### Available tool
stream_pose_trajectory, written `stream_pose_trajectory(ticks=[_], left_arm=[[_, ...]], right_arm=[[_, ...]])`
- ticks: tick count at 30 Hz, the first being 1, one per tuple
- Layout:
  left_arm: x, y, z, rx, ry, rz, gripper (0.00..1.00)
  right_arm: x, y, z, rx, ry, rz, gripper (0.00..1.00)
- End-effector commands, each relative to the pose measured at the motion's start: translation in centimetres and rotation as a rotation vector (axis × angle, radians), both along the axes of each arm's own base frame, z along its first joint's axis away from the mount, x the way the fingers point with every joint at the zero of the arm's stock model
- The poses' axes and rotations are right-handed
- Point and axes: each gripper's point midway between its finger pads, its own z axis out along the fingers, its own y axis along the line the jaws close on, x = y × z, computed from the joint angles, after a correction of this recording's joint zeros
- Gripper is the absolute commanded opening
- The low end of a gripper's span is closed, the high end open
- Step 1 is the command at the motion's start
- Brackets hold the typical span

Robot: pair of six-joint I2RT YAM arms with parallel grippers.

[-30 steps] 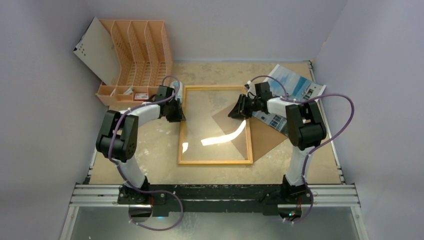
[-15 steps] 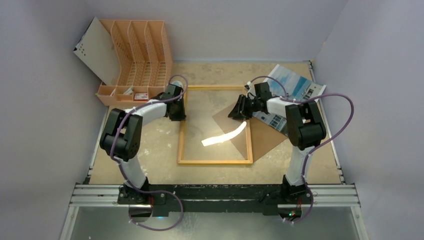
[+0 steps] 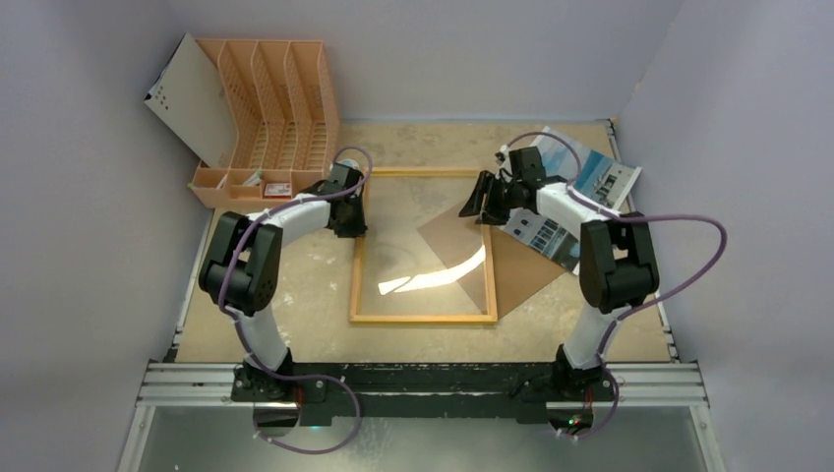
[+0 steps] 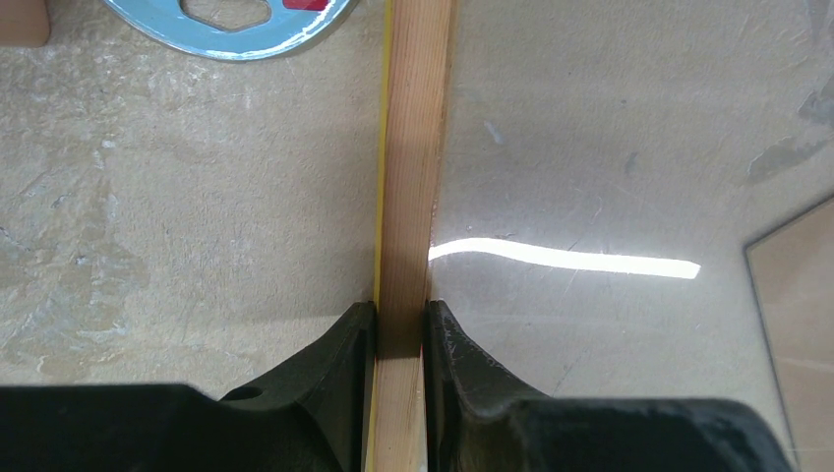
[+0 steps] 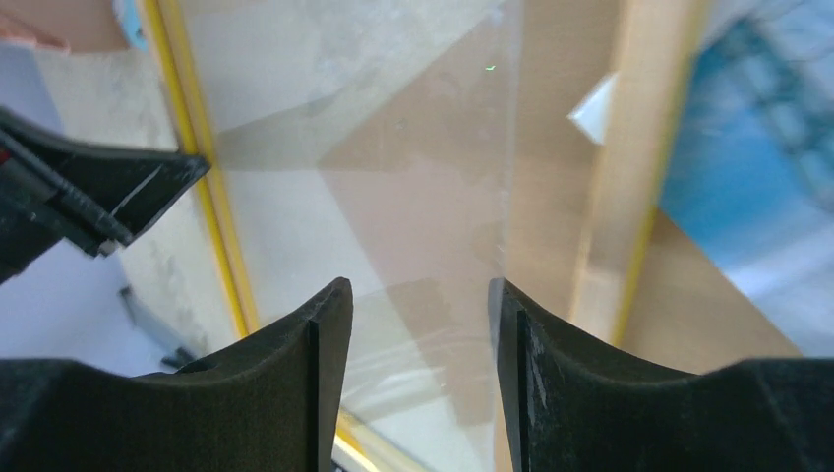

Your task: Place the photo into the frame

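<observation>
At the middle of the surface (image 3: 295,285), the frame (image 3: 423,319), left pincer (image 4: 398,324) clamped on its left rail, right pincer (image 5: 418,295) parted and empty above its far right corner, the photo (image 3: 608,179) lying by the surface's far right corner

Tabletop (image 3: 315,295) left of the frame (image 3: 423,318) lies open. A rack (image 3: 280,103) stands beyond its far-left corner; board (image 3: 526,270) and photo (image 3: 605,177) crowd its right.
</observation>
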Motion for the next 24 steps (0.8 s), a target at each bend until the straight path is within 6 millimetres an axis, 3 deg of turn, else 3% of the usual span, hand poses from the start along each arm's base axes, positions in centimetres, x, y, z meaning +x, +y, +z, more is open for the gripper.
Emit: stream_pose_trajectory(ticks=[1,5,14,21,24], left_arm=[[-1.9,1.9,-3.4,0.082,0.098,0.024,0.14],[-1.6,1.1,-3.0,0.043,0.091,0.001,0.16],[-1.0,-0.2,-1.5,-0.019,0.076,-0.023,0.27],[0.4,-1.8,3.2,-0.102,-0.008,-0.062,0.44],[0.9,-2.0,5.6,-0.122,-0.06,-0.069,0.53]], right_arm=[[2.1,-5.2,2.9,-0.23,-0.13,-0.165,0.57],[2.4,-8.1,4.0,-0.364,-0.185,-0.249,0.58],[2.3,-8.5,4.0,-0.381,-0.214,-0.253,0.58],[4.3,-10.0,6.8,-0.436,-0.28,-0.338,0.58],[4.8,-12.0,7.6,-0.481,-0.3,-0.406,0.58]])
